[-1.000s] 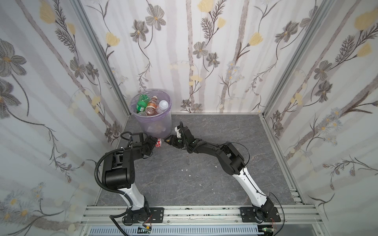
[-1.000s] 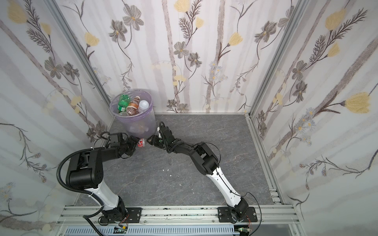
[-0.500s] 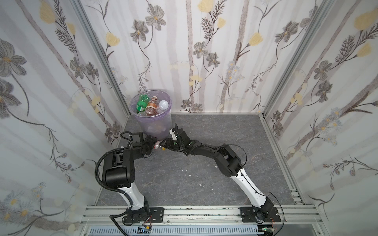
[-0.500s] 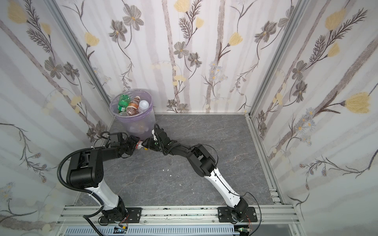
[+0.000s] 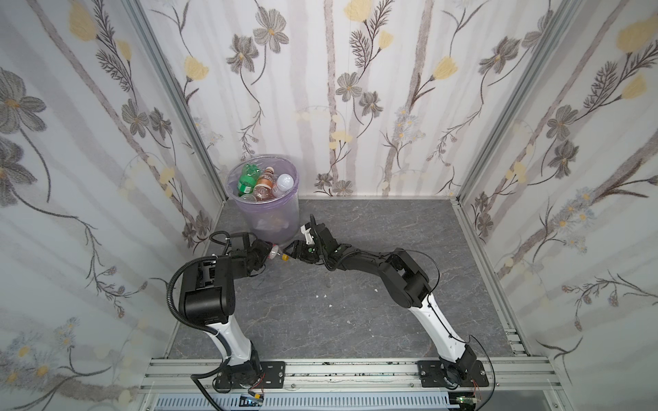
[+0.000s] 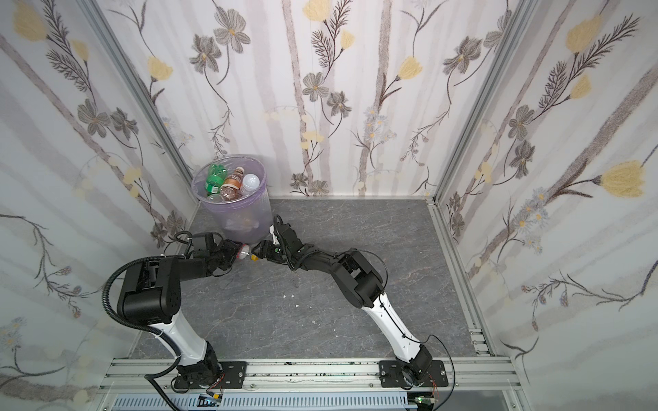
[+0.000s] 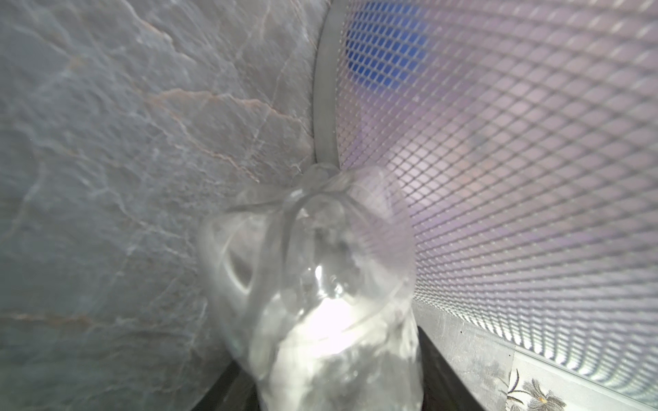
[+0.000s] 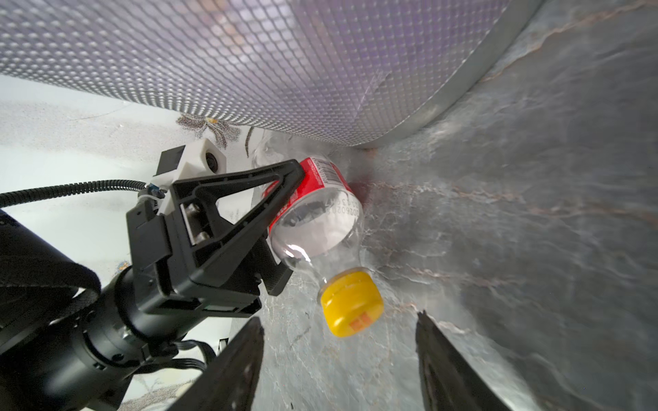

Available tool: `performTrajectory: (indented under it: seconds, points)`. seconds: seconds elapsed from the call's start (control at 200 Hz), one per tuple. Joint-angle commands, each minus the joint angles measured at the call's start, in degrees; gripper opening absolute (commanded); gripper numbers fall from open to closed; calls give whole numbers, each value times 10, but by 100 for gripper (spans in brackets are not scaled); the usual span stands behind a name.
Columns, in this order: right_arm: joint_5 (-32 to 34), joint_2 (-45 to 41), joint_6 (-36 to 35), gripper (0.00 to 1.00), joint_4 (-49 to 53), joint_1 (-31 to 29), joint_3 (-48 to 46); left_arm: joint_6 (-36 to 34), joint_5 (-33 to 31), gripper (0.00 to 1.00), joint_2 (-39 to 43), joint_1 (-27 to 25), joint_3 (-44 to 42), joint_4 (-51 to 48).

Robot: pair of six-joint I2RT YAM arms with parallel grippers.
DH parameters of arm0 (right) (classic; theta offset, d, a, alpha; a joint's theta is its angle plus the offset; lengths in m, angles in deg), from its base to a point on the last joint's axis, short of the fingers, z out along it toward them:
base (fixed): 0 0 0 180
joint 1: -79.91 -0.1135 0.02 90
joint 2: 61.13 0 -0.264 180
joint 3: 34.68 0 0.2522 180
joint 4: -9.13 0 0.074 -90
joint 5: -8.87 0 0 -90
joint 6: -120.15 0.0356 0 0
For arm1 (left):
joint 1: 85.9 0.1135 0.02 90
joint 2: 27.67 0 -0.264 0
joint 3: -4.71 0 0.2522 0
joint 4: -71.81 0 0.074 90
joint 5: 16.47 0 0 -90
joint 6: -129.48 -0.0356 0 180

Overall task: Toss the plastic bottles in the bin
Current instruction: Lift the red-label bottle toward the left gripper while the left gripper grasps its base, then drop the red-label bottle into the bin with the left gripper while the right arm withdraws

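**Entry 1: red-label bottle (image 8: 317, 220) gripped at the foot of the bin (image 5: 285, 217)**

Change since 1 second ago: the right gripper (image 5: 292, 249) has moved toward the left edge of the floor (image 5: 356, 284). Its fingers are now open and clear of the yellow cap (image 8: 350, 302) of the red-label bottle. The left gripper (image 8: 288, 222) has kept its place beside the bin. Bin contents are unchanged.

Location: back-left corner of the floor, just in front of the bin's foot, between the 2 grippers. Whether the red-label bottle rests on the floor or hangs just above it cannot be told.

Orientation: on its side, long axis roughly parallel to the floor's back edge. The base points toward the left edge, just beside the bin's foot ring. The yellow cap points toward the right edge and slightly toward the front edge.

Left gripper: clenched on the red-label bottle, 2 fingers (image 8: 288, 172) across the red label (image 8: 320, 178) and the shoulder.

Right gripper: released, fingers spread. The yellow cap sits at the mouth of the gap and touches neither finger.

Bin: upright, lilac liner. 3 bottles show at the top: 1 green bottle (image 5: 247, 178), 1 brown-label bottle (image 5: 265, 183), 1 frosted bottle (image 5: 285, 182).
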State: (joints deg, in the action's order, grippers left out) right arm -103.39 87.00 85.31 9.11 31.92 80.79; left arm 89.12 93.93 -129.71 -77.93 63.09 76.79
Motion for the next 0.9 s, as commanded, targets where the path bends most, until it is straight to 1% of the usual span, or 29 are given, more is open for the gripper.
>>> performTrajectory:
  seconds: [0.0,0.14,0.155,0.18,0.245,0.46,0.704,0.789,0.894]
  points:
    - [16,-35,-20,72,-35,4,-35,-10,-21,53,5,-3,-15,-76]
    - [38,-89,-44,85,-44,5,-100,-12,-21,49,27,-8,-31,-75]
    - [41,-96,-45,87,-46,21,-108,-13,-21,48,30,-8,-33,-75]
    - [46,-107,-48,89,-50,25,-121,-14,-20,48,34,-10,-36,-75]
    - [56,-136,-53,99,-59,31,-156,-14,-21,47,50,-12,-45,-75]
    - [92,-226,-79,100,-65,50,-250,-16,-18,46,109,-24,-68,-76]
    - [115,-305,-104,100,-57,66,-319,-6,-13,46,196,-52,-68,-79]
    - [117,-325,-109,100,-57,70,-334,0,-10,46,233,-68,-60,-87]
    - [113,-341,-112,100,-52,76,-347,2,-19,45,305,-96,-45,-95]
